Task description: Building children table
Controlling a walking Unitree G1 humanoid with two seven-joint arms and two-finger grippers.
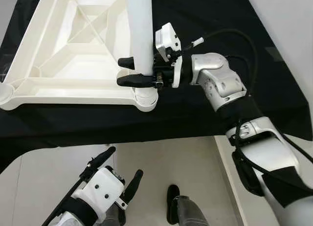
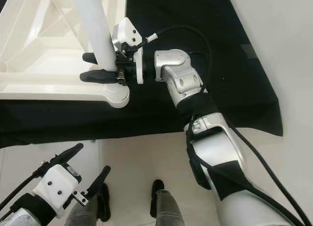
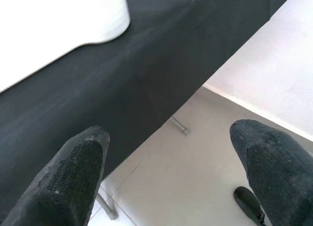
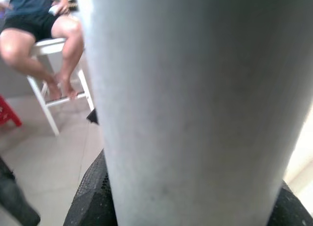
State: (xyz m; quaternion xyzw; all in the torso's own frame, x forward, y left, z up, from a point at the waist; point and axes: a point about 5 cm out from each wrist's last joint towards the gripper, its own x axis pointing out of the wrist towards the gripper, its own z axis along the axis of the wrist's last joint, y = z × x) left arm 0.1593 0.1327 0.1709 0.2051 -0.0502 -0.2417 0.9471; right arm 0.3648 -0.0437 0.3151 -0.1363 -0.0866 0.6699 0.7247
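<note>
Silver jointed right arm (image 1: 220,84) with small dark screw holes, black fabric sleeves between segments and a looping black cable (image 1: 244,40). White boxy wrist housings carry each black two-fingered gripper: right (image 1: 128,72), left (image 1: 122,168).

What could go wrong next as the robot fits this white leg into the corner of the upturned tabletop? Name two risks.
1. The right gripper clamps the table leg low, just above the corner socket; the long leg could lean and jam.
2. The tabletop lies near the edge of the black cloth, and the left gripper hangs open below, not steadying it; pushing might shift it.
</note>
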